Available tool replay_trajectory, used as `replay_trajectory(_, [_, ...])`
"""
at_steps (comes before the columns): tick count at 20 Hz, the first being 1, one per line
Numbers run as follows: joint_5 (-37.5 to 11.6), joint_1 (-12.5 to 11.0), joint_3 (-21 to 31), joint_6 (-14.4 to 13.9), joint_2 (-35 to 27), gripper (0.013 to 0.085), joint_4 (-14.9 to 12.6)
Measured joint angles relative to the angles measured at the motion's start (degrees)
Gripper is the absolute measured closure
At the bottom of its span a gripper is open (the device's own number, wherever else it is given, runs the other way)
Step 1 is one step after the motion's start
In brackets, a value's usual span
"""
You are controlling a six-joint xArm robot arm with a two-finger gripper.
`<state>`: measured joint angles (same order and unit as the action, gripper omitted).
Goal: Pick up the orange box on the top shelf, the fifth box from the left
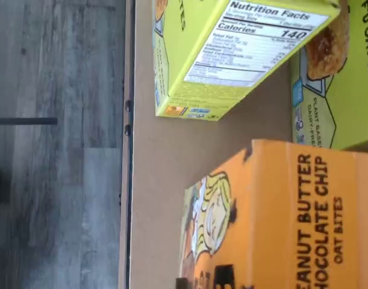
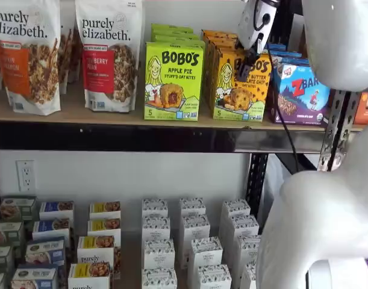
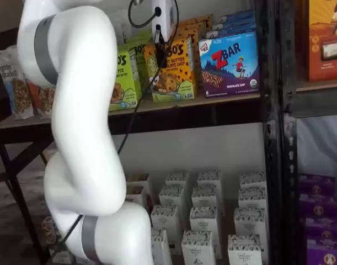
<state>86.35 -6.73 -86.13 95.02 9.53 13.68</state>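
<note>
Orange box (image 1: 292,217) at lower right of wrist view, upright on top shelf (image 2: 111,117) between lime-green box (image 2: 171,81) and ZBar box (image 2: 301,93). My tool (image 2: 247,63) at its top edge — grip unclear. Off-centre squeeze could topple it into neighbours.

Two purely elizabeth bags (image 2: 28,54), several lime-green Bobo's boxes (image 2: 173,81), several orange boxes (image 2: 239,84), several ZBar boxes (image 2: 299,93).

This looks like a mock shop set up for a robot: black metal racking with the top shelf (image 2: 111,114) carrying retail goods faced outward, granola bags (image 2: 28,54) at ten o'clock and ZBar cartons (image 3: 230,63). Rows of small white boxes (image 2: 193,247) fill the level at six o'clock, and a white robot arm (image 3: 80,138) stands before the shelves.
</note>
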Motion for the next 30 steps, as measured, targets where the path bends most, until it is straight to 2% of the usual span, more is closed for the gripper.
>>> replay_trajectory(11, [-0.3,0.1,0.0,0.0,-0.2,0.041,0.0])
replay_trajectory(13, [-0.1,0.0,-0.2,0.0,-0.3,0.049,0.1])
replay_trajectory(14, [-0.1,0.0,-0.1,0.0,-0.3,0.049,0.1])
replay_trajectory(15, [-0.1,0.0,-0.1,0.0,-0.3,0.053,0.1])
replay_trajectory(16, [-0.2,0.0,-0.1,0.0,-0.3,0.053,0.1])
replay_trajectory(19, [-0.2,-0.1,0.0,0.1,-0.2,0.061,0.3])
replay_trajectory(30, [1.5,-0.3,-0.3,0.0,0.6,0.061,0.6])
